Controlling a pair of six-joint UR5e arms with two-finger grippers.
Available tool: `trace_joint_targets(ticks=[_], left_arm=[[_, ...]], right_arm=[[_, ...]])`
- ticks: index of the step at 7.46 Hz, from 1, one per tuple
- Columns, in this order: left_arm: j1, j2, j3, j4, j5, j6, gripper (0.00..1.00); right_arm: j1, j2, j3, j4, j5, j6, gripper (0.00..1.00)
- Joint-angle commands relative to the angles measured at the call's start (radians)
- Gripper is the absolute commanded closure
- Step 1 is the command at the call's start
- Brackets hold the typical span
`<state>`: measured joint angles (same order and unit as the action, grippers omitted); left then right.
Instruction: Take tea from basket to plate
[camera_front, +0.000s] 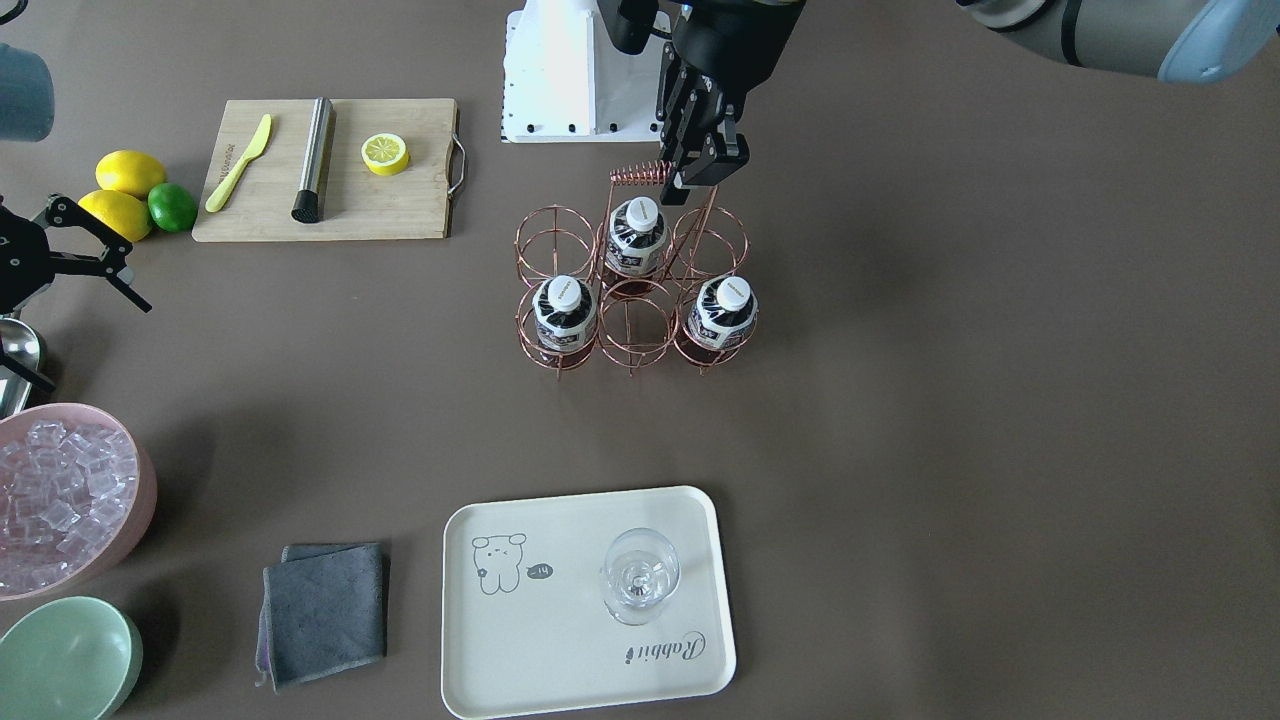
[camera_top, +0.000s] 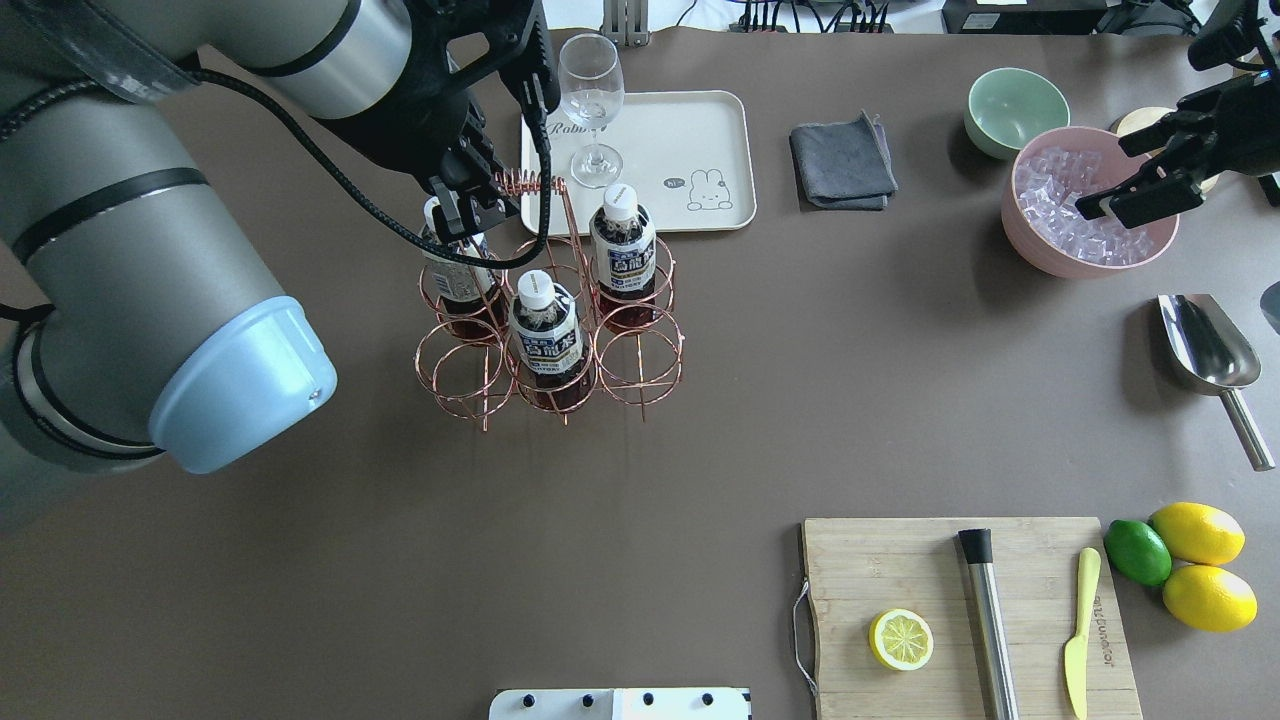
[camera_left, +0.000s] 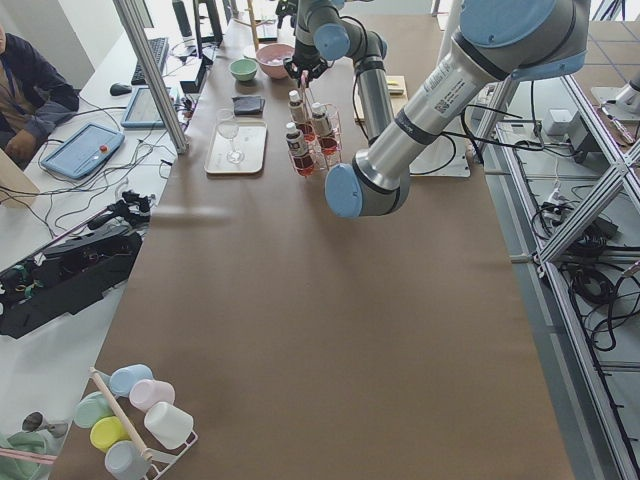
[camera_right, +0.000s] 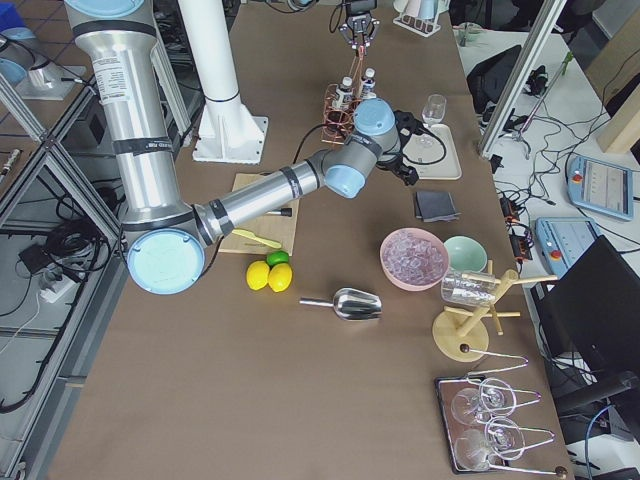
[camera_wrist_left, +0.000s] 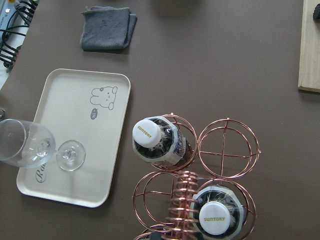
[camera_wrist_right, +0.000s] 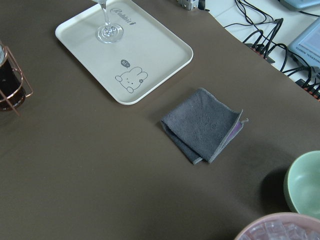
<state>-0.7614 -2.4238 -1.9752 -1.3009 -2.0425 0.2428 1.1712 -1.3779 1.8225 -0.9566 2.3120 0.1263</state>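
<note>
Small white-capped plastic bottle of brown tea: judged light, stiff, slick; grip under cap. Left gripper: fingers were closed on the basket's handle; right gripper: fingers were spread.

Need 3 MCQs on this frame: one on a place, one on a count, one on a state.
1. Where does the wine glass stand?
A. on the grey cloth
B. on the cream tray
C. in the green bowl

2. How many tea bottles sit in the wire basket?
A. three
B. two
C. six

3. The lemon on the cutting board is:
A. whole
B. peeled
C. cut in half, face up

Answers:
1 B: the glass stands upright on the tray near the word "Rabbit".
2 A: three white caps show, and the other three cells are empty.
3 C: its segmented cut face points up.
</note>
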Motion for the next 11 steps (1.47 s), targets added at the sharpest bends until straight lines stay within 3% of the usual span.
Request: trace_joint_targets(ticks=[1, 2, 3, 4, 7, 9, 11], left_arm=[[0.059, -0.027, 0.018, 0.0, 0.031, -0.002, 1.0], [0.073, -0.04, 0.022, 0.0, 0.041, -0.003, 1.0], [0.085, -0.044, 0.027, 0.0, 0.06, -0.003, 1.0], [0.088, -0.044, 0.03, 0.0, 0.061, -0.003, 1.0], [0.09, -0.044, 0.036, 0.0, 0.061, -0.003, 1.0], [0.099, -0.044, 0.036, 0.0, 0.061, -0.003, 1.0], [0.099, -0.046, 0.036, 0.0, 0.059, -0.005, 1.0]], right_arm=[[-0.077, 0.076, -0.13, 0.225, -0.036, 0.229, 0.0], [-0.131, 0.094, -0.173, 0.324, -0.112, 0.239, 0.0], [-0.203, 0.106, -0.158, 0.404, -0.282, 0.281, 0.0], [-0.291, 0.134, -0.169, 0.451, -0.327, 0.364, 0.0], [-0.364, 0.246, -0.14, 0.455, -0.397, 0.522, 0.0], [-0.372, 0.231, -0.117, 0.45, -0.401, 0.524, 0.0], [-0.435, 0.217, -0.101, 0.444, -0.46, 0.526, 0.0]])
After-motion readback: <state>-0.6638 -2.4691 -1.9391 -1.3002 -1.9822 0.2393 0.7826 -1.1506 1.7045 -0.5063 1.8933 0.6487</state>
